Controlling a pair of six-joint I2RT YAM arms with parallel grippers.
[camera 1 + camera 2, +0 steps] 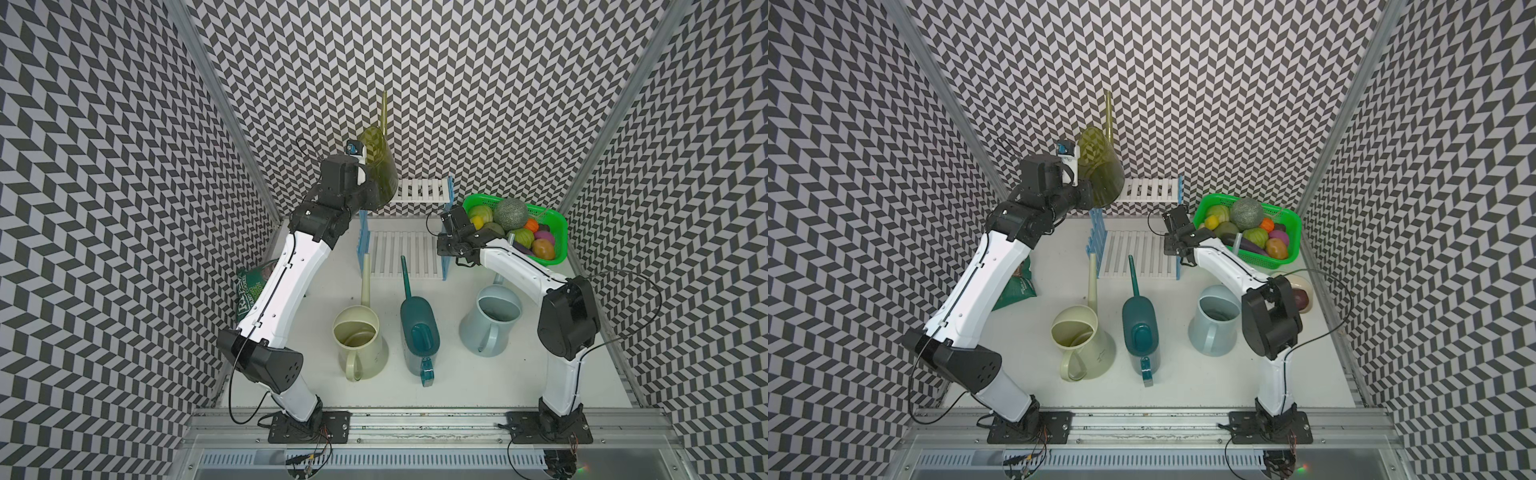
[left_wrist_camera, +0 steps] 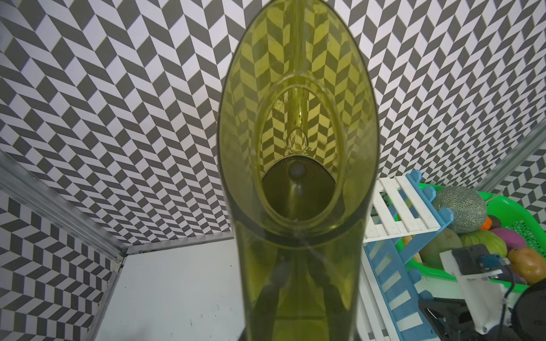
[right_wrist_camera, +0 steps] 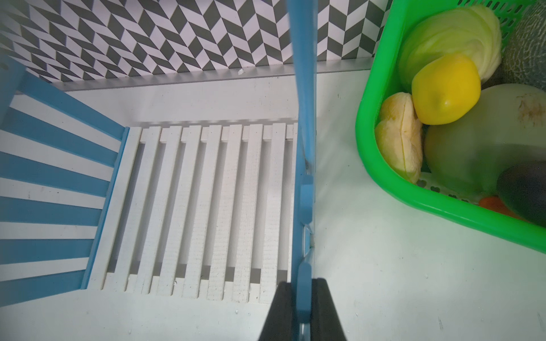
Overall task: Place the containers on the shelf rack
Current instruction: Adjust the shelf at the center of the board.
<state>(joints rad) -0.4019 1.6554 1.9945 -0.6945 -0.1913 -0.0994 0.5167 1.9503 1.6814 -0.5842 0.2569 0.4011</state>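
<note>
step in hand: transport of the first container. the left gripper (image 2: 297, 280) is clamped on the handle end of the olive-green can (image 1: 376, 162). its fingers show dimly through the translucent wall, and the spout points away from the gripper. the can is raised clear of the table. the bare upper shelf (image 1: 417, 190) of the shelf rack (image 1: 405, 253) lies below this gripper, off to its right.

the right gripper (image 3: 302, 292) is closed on the rack's blue side panel (image 3: 304, 118), one finger on each face, apparently bracing the rack. the green basket (image 1: 559, 226) sits just beside it.

next move, as judged: carry the can rightward over the upper shelf, lower it until the base seats on the slats, then release.

the cream can (image 1: 359, 336), teal can (image 1: 419, 332) and pale blue can (image 1: 492, 320) stand on the table nearer the arm bases than both grippers, not yet shelved.
</note>
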